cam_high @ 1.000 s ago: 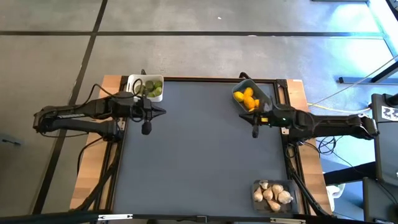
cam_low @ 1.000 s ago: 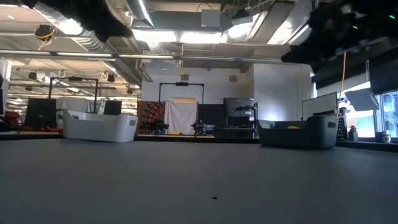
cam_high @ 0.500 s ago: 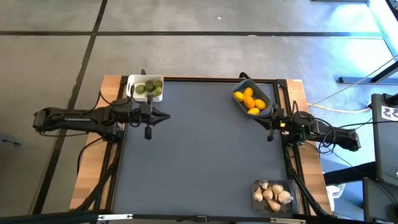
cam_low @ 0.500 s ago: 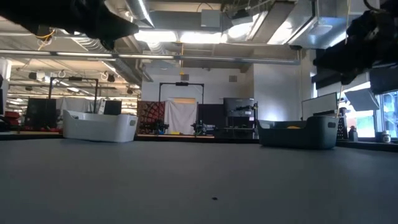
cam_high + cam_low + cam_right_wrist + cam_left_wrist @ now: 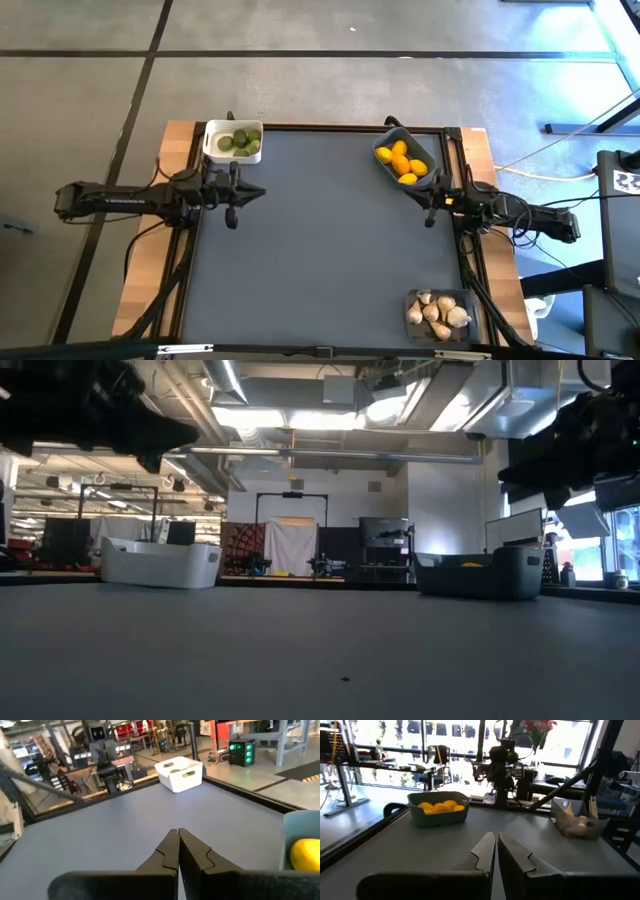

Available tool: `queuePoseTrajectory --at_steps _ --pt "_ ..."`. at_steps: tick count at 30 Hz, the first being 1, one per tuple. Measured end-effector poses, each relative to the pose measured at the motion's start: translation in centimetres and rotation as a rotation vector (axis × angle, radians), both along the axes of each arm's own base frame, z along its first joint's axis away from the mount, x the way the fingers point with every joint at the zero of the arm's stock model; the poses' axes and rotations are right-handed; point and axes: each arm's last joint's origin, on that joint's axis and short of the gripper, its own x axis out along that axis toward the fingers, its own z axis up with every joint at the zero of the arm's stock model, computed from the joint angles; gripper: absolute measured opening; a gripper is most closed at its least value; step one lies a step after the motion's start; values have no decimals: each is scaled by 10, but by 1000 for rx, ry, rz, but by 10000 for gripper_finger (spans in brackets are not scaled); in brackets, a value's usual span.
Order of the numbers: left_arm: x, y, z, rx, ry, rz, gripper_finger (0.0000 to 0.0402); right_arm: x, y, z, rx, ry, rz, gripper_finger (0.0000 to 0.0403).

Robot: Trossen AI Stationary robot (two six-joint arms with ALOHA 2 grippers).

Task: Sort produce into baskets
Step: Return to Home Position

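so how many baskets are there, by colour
white basket, with green fruits: 1
blue-grey basket, with lemons: 1
clear basket, with garlic: 1
total: 3

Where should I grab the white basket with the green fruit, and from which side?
Take the white basket by the rim of its long wall nearest the left pincer, coming straight down. It stands upright and open-topped, and the green fruits lie low inside, so one finger should fit inside the wall and one outside. That pincer is shut and must open first.
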Motion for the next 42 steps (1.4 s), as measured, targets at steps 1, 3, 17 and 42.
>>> queuePoseTrajectory --at_steps 1,3,17,42 --pt "-3 0 -3 -4 -4 8 19 0 0 0 0 -3 -6 5" --pt "-8 0 -6 -12 -24 26 19 0 0 0 1 0 -10 5" --pt "-35 -3 -33 -113 -34 61 19 -1 -2 -1 31 -6 -83 5" --pt "-37 -3 -31 -90 -50 66 19 0 -2 -2 -36 20 -58 5"
